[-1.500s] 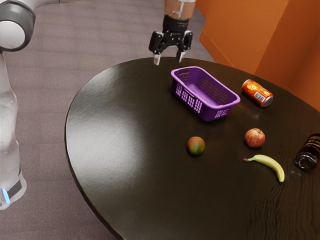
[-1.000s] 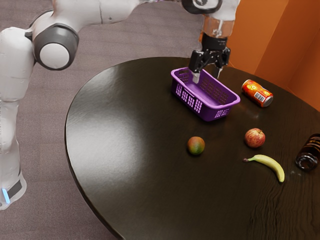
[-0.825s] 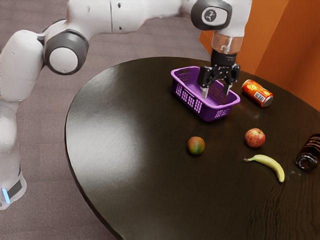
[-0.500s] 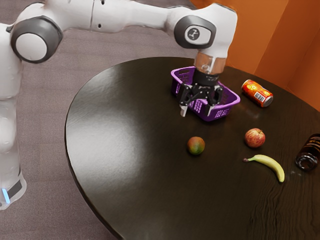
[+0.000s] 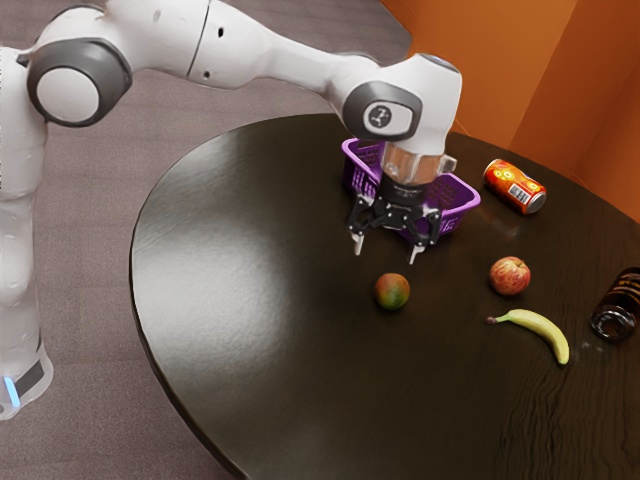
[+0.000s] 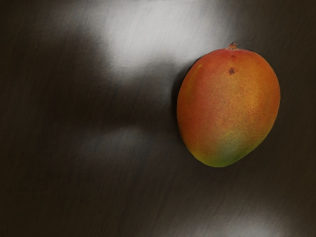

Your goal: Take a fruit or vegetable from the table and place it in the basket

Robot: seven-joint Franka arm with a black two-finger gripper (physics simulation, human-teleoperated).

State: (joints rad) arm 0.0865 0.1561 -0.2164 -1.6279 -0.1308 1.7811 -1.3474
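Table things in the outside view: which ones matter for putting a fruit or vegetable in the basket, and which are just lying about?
For the job:
- mango, likely the pick
- basket
- gripper, open near the mango

Lying about:
- apple and banana, fruit too, but seemingly spare
- can
- bottle

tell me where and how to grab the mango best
Bring the gripper down from above and close on the mango across its widest part, away from the stem. It sits on the table with room around it, and its rounded body narrows toward its ends, where a grip would probably slip.
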